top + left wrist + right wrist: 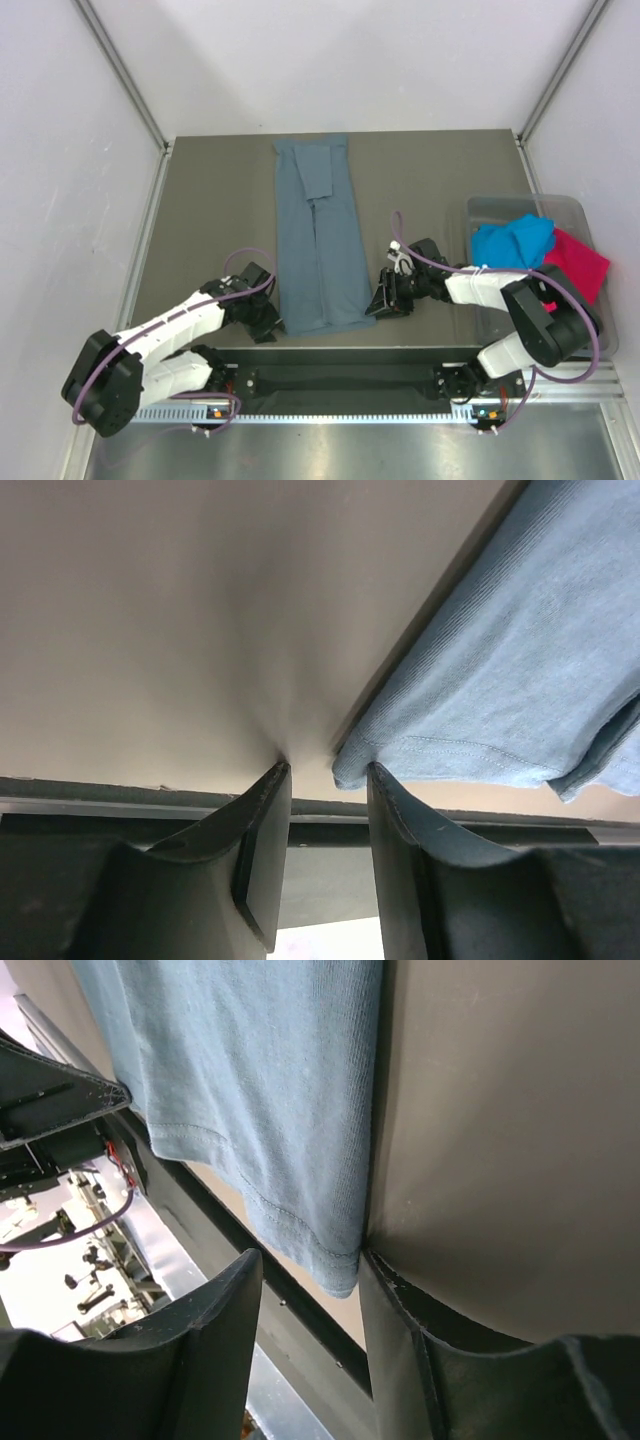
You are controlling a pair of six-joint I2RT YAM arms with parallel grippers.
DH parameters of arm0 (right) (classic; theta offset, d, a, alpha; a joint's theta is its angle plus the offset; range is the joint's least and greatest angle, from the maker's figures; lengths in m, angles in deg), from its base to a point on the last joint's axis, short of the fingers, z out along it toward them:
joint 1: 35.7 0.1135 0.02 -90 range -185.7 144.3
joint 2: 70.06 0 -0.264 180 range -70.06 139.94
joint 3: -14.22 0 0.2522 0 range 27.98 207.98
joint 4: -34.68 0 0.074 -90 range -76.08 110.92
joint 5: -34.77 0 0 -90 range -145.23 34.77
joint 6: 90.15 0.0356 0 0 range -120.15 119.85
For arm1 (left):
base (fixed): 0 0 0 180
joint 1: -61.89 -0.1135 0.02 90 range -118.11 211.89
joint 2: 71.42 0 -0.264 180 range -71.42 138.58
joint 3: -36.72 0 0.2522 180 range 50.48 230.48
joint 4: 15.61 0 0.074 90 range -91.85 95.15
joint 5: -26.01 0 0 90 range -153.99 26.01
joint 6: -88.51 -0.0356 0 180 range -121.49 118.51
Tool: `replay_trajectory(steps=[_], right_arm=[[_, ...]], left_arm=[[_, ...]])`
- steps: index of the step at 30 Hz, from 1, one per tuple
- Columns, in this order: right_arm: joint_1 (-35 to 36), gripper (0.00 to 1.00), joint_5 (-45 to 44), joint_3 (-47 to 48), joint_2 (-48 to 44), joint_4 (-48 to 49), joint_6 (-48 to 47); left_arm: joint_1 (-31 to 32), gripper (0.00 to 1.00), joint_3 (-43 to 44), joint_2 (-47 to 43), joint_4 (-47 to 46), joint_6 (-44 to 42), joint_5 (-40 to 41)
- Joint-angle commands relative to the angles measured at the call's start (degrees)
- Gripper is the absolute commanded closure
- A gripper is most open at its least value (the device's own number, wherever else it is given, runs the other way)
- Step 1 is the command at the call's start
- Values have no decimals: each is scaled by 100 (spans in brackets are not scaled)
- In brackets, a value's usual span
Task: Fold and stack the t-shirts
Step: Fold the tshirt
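The left gripper (328, 768) has its fingers (262, 825) apart, with a clear gap between them. The near left corner of the grey-blue shirt (500, 680) touches the tip of one finger. The cloth is in the gap, but nothing is pinched.

The right gripper (310, 1257) also has its fingers (215, 1340) apart. The near right corner of the shirt hangs in the gap, right beside one finger. The fingers are not pressed on it.

The shirt is folded into a long thin strip. It lies flat on the table (430, 180), with its short ends at the near and far edges. The near hem is close to the table's near edge, so the fingers have little room there. On both long sides of the shirt the table is bare, so there is plenty of room to move.

Both grippers are low, by the table top. The left arm (170, 330) stretches in from the left of the shirt and bends at the elbow. The right arm (480, 288) comes in from the right of the shirt and is folded back on itself.

Well to the right of the shirt is a clear tub (590, 215). A bright blue shirt (512, 242) and a pink shirt (580, 262) lie bunched up in it, touching each other.
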Motion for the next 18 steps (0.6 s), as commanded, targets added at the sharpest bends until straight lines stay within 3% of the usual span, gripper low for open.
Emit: replay_trajectory(steps=[1,5,9,18], right_arm=[[41,56,-209,-109,131,165,-60],[32,57,-200,-100,166,173,-60],[49,59,-183,-118,140,165,-43],[41,61,-156,-180,122,156,-69]], left_arm=[[18,59,146,-203,-28,-28,235],[18,57,332,-607,210,-134,437],[9,48,306,-749,0,-108,516],[9,54,394,-81,-184,-397,482]])
